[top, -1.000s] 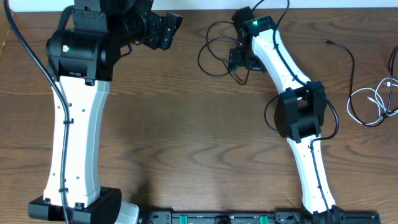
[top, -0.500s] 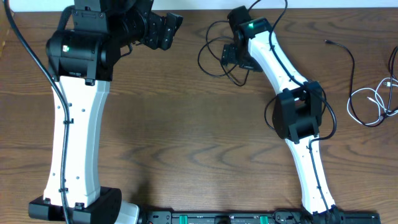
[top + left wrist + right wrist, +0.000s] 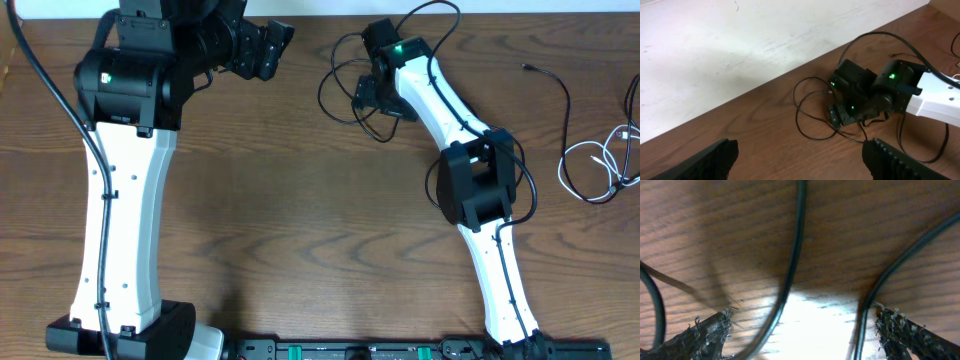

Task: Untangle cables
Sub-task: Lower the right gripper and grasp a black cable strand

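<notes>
A black cable lies in tangled loops at the back middle of the wooden table. My right gripper hangs low over those loops, open. In the right wrist view two black strands run across the gap between its fingertips, with nothing clamped. My left gripper is held near the back edge to the left of the loops, open and empty. Its view shows the loops ahead of its fingers. A white cable lies coiled at the far right, apart from the black loops.
A second thin black cord with a small plug runs beside the white one at the right. The table's back edge meets a white wall just behind the loops. Both arm bases stand along the front edge.
My right gripper has slid a little to the left over the black loops. The left arm has not moved.
</notes>
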Motion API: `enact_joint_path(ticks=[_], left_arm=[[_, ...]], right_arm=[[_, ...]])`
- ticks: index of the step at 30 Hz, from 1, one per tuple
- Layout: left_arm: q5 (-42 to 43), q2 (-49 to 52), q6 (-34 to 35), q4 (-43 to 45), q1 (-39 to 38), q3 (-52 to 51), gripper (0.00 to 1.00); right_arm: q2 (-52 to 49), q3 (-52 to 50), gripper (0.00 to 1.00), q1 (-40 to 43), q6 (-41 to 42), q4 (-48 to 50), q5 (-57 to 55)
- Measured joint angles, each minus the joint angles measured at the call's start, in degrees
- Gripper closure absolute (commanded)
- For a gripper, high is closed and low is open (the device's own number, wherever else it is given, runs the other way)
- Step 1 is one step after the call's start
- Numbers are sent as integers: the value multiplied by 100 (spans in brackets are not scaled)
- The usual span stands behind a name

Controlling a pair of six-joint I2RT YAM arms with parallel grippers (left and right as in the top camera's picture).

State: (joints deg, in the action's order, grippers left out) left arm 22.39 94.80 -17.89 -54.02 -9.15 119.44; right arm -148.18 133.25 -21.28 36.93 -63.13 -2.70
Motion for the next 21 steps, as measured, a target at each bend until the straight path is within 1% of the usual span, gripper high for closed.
enact_joint_path(ticks=[4, 7, 15, 21], left_arm=[[-2, 0, 0, 0, 0, 0, 16], [0, 0, 0, 0, 0, 0, 16], [-2, 0, 0, 0, 0, 0, 16], [-2, -9, 0, -11, 0, 0, 16]], right_arm=[[2, -9, 17, -2, 52, 66, 28], [4, -15, 20, -2, 107, 70, 35], [7, -15, 16, -9, 181, 61, 44], [7, -20, 16, -24, 275, 17, 35]])
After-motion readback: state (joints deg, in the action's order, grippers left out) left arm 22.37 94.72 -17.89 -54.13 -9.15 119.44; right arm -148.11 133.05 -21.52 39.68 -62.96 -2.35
